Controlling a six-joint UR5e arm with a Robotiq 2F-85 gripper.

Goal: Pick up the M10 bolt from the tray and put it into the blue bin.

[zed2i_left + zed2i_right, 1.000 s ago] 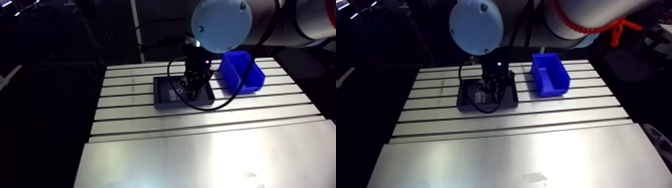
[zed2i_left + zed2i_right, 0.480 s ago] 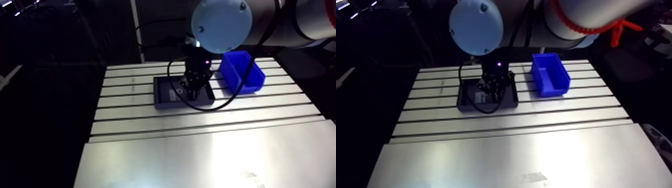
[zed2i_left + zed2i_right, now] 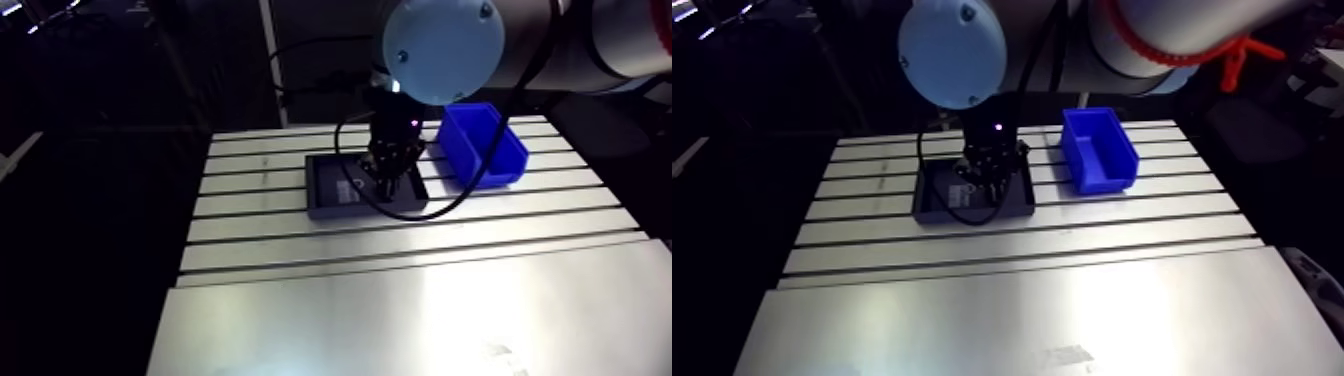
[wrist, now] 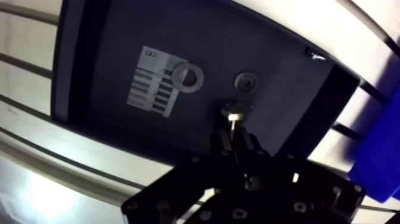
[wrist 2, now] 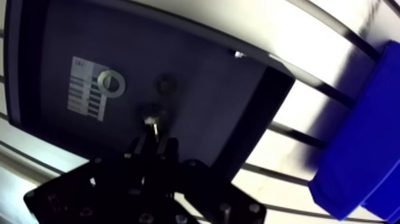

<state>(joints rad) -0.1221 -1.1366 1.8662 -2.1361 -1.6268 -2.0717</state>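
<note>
In the wrist view my gripper is shut on the M10 bolt. Its shank runs in between the fingertips and its hexagonal head points away from them. The bolt hangs over the floor of the dark tray; whether it touches the floor I cannot tell. The blue bin stands beside the tray, off to the gripper's side. In the arm view the gripper is over the tray, with the blue bin to its right.
A flat washer lies on a white label in the tray, and a nut lies just beyond the bolt head. The tray and bin rest on the slotted aluminium table, with a smooth plate nearer the front.
The gripper has risen slightly over the tray compared with the earlier frames. Tray and bin stay where they were.
</note>
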